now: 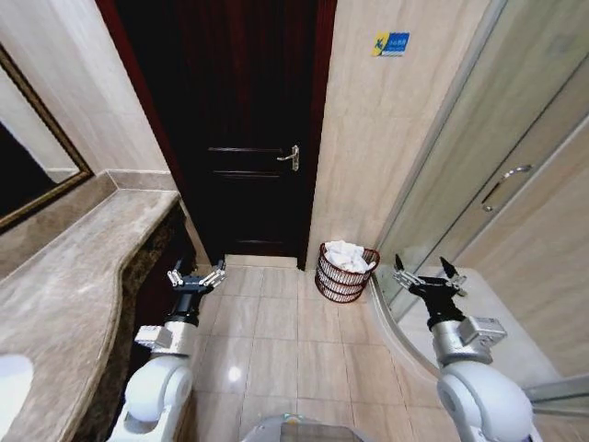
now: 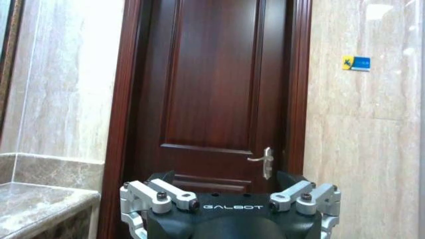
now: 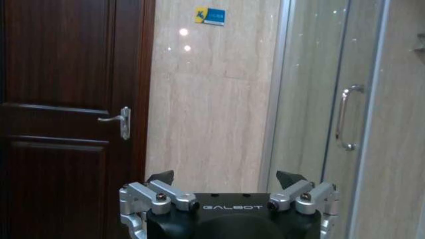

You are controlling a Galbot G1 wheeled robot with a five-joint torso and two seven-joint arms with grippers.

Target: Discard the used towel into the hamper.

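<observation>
the hamper (image 1: 346,273) stands on the floor by the wall beside the door, a white towel (image 1: 348,254) already inside. the left gripper (image 1: 195,277) and right gripper (image 1: 427,274) hover apart, jaws spread wide and empty, so the drop looks done.

The hamper (image 1: 345,273) is dark wire holding white cloth (image 1: 347,255). The door (image 1: 248,129) is glossy dark wood with a metal handle (image 1: 291,157). The counter (image 1: 64,304) is polished stone, and the floor (image 1: 276,341) is glossy tile.
</observation>
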